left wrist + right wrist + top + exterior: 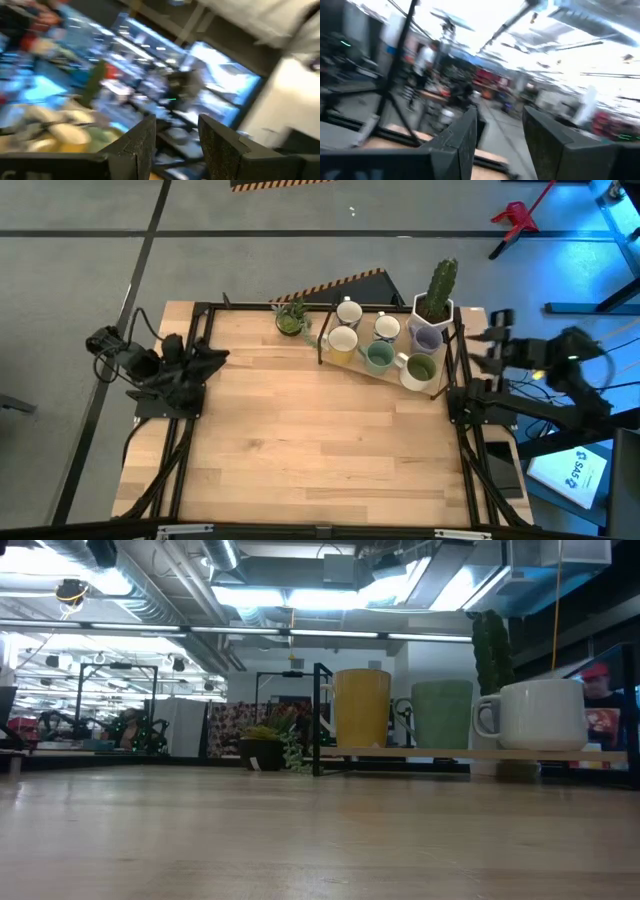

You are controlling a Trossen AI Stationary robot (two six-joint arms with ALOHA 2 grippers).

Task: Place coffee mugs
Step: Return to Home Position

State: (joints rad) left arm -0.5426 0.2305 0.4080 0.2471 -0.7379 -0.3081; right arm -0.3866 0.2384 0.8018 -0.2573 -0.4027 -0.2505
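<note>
**Both grippers open and empty; mugs on shelf**

High view: the six coffee mugs (378,357) cluster at the far right of the table (320,440). The left gripper (218,358) and right gripper (485,350) sit at opposite table edges.

Low view: three of the mugs stand on the shelf (420,753).

Wrist views: the fingers of each gripper are moderately parted, holding and touching nothing.

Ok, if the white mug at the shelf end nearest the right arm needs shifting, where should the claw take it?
Probably over the rim, from above, on the wall facing the open table. The white mug stands upright, mouth open; its handle points toward the green mug, so that side is crowded.
</note>
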